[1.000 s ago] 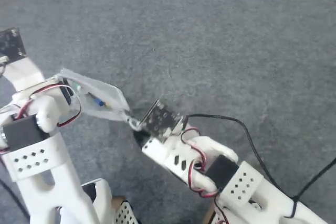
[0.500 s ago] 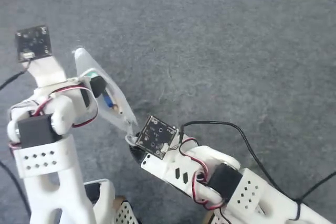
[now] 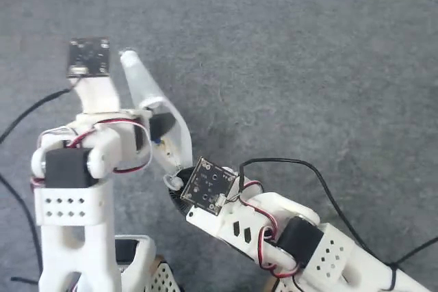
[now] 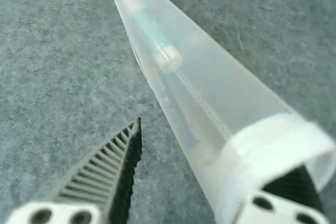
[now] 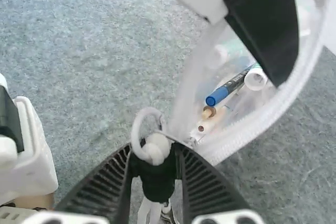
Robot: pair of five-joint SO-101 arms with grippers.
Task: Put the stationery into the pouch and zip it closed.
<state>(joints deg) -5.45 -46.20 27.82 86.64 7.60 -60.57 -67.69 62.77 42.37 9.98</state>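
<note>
here, the left arm (image 3: 68, 169) is seen standing upright at 8 o'clock in the high view, with its wrist bent toward 12 o'clock. the right arm (image 3: 274, 223) is stretched in low from 5 o'clock and is aimed toward 10 o'clock.

the left gripper (image 3: 159, 128) is spread apart. one finger is tucked inside the mouth of the clear pouch (image 3: 147, 94), so that the white zipper band is looped around it. the other, ribbed finger (image 4: 118, 166) is kept apart from the pouch wall.

the pouch is carried tilted, with its closed tip toward 11 o'clock and its mouth toward 5 o'clock. grey surface (image 3: 308, 66) is seen beneath it.

the right gripper (image 5: 155, 153) is clenched on the zipper pull (image 5: 152, 148), a white ring and knob at the 5 o'clock end of the pouch, just beside the left gripper. the mouth is seen gaping beyond the pull.

inside the pouch a blue pen (image 5: 223, 93), a pencil (image 5: 207, 113) and a teal pen (image 4: 152, 27) are lying lengthwise.
</note>
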